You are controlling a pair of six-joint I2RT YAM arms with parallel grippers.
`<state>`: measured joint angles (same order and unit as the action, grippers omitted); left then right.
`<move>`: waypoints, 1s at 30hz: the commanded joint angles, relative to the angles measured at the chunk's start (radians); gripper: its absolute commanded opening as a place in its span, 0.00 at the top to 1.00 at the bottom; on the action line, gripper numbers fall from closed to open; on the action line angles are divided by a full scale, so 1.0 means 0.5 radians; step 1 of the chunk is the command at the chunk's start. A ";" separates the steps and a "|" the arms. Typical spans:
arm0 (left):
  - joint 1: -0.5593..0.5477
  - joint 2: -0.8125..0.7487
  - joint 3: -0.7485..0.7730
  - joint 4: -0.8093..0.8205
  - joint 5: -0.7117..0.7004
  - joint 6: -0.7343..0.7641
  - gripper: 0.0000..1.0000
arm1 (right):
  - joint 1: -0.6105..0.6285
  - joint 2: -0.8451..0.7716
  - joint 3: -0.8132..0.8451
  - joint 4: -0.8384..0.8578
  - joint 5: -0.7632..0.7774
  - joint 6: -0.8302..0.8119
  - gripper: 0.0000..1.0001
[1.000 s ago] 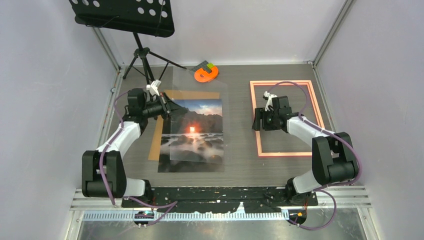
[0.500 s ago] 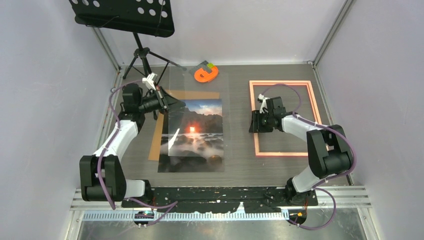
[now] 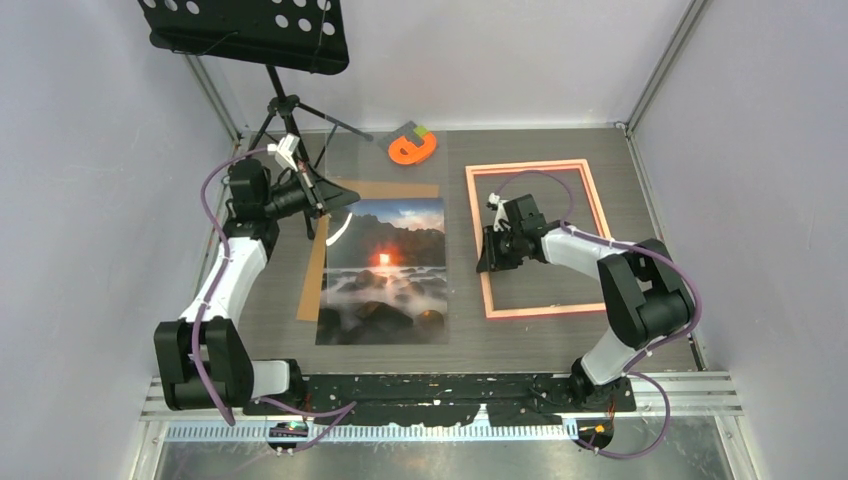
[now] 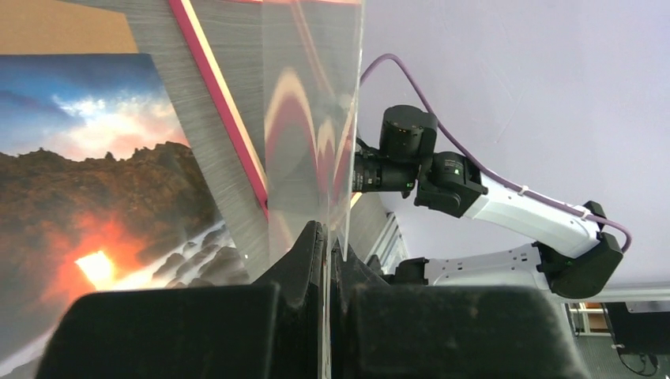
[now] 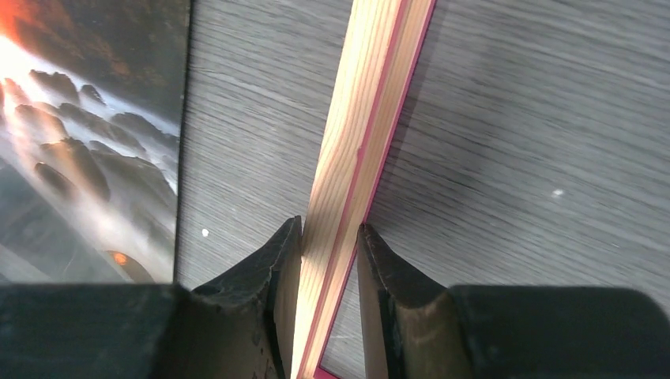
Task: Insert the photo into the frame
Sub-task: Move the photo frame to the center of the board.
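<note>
The photo, a sunset seascape, lies flat left of centre, partly over a brown backing board. The frame, a thin salmon-pink rectangle, lies to its right, slightly askew. My right gripper straddles the frame's left rail, and both fingers of the right gripper press that rail. My left gripper hovers over the photo's far left corner. In the left wrist view, the left gripper is shut on a clear sheet that is held out roughly flat, with the photo below.
A small orange tape-like object sits at the back centre. A black music stand on a tripod rises at the back left. Pale walls close in the table on three sides.
The right gripper closed on the frame's left rail and dragged the frame left toward the photo. The left gripper lifted the clear sheet up and leftward off the photo.
</note>
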<state>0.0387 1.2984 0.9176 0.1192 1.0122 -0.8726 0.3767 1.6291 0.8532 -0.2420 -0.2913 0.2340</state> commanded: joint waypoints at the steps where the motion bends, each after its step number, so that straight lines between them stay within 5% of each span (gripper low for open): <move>1: 0.045 -0.101 0.127 -0.097 0.011 0.135 1.00 | 0.096 0.034 0.080 0.106 -0.048 0.125 0.94; 12: 0.105 -0.191 0.191 -0.293 -0.029 0.321 1.00 | 0.273 0.023 -0.022 0.502 0.062 0.638 0.94; 30: 0.115 -0.181 0.193 -0.185 -0.047 0.264 1.00 | 0.397 0.066 -0.285 0.753 0.209 0.927 0.93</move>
<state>0.0887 1.2308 0.9813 -0.0334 0.9867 -0.7288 0.5694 1.6497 0.7425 0.1032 -0.2016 0.6392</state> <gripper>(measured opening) 0.001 0.335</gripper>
